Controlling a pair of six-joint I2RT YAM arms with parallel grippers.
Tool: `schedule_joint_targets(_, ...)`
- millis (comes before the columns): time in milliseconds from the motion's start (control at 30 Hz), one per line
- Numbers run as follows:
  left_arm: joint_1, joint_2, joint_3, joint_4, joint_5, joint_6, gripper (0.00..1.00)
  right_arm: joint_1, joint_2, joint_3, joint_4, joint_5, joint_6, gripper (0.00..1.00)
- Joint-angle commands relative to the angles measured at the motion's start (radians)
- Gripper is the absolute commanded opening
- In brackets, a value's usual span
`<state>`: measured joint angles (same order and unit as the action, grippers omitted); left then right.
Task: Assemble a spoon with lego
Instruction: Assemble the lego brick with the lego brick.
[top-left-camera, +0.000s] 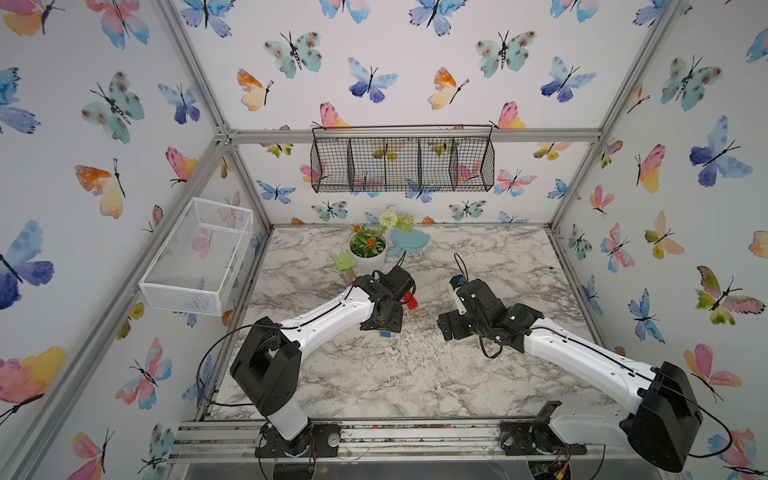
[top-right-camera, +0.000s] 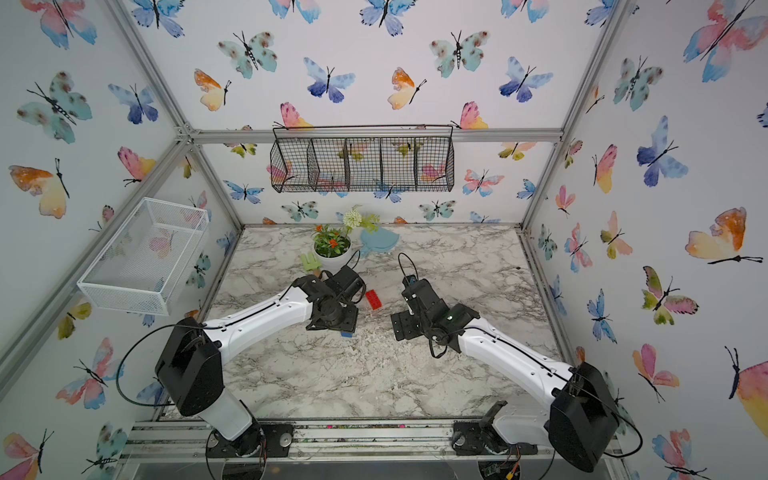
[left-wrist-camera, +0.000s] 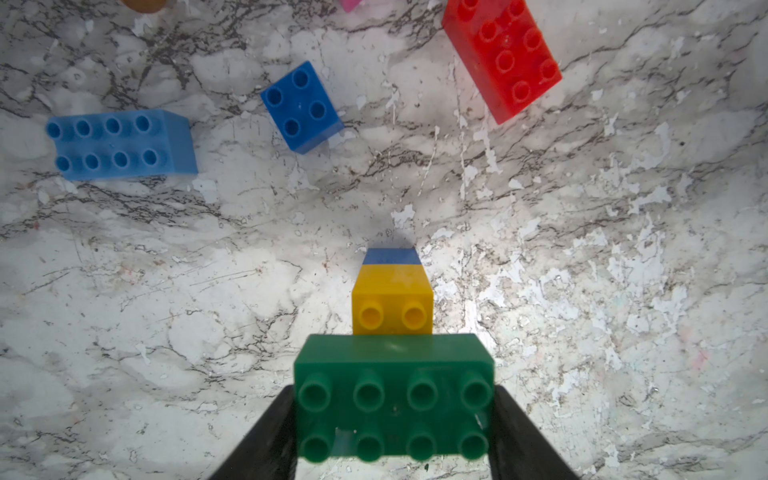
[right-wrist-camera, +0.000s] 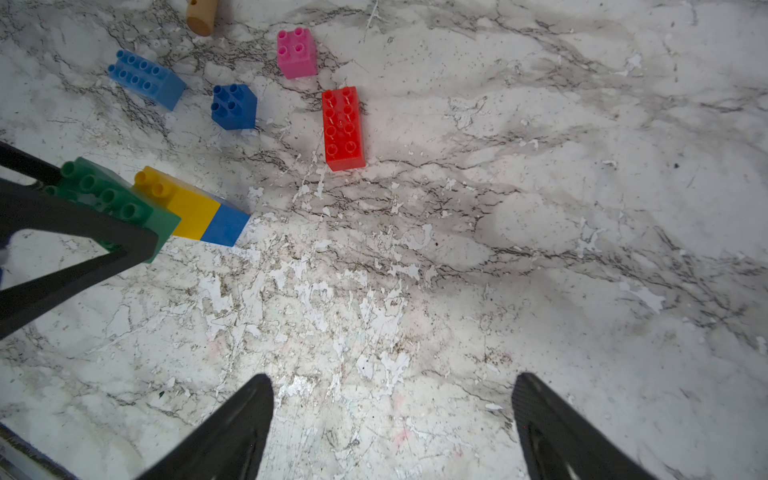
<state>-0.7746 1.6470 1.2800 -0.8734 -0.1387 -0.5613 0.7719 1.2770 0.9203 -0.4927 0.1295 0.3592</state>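
Part-built spoon (left-wrist-camera: 392, 299), three bricks. Its long axis runs from the green brick (left-wrist-camera: 394, 395) in the grip, through the yellow brick (left-wrist-camera: 392, 282), to the blue end brick (left-wrist-camera: 392, 257), which points down and away at the marble-pattern table (right-wrist-camera: 540, 208). In the right wrist view the stack leans, studs uppermost and blue end lowest. Whether it touches the top, cannot tell. The green brick is wide with eight studs and sits offset, leaving two yellow studs bare. All are glossy hard plastic with square edges. Left gripper (left-wrist-camera: 392, 390) is part-open, its black fingers (left-wrist-camera: 266, 436) pressed on the green brick's short ends. Right gripper (right-wrist-camera: 392, 382) is spread wide and holds nothing, over a scuffed, flaking surface. Loose, studs up: light blue brick (left-wrist-camera: 120, 143), dark blue cube (left-wrist-camera: 301, 106), red brick (left-wrist-camera: 503, 58), pink brick (right-wrist-camera: 296, 52). The spoon sits under the left wrist, left of table centre.
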Motion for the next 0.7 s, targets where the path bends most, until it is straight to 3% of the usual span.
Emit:
schedule_joint_targets(0,-0.001,0.007,0.022,-0.012,-0.032,-0.002,0.19,-0.004,-0.021,-0.016,-0.008,0.004,0.015,0.93)
schedule_joint_targets(667,-0.001,0.007,0.013,0.014,-0.024,-0.002,0.19,-0.004,-0.028,-0.029,-0.008,0.007,0.017,0.93)
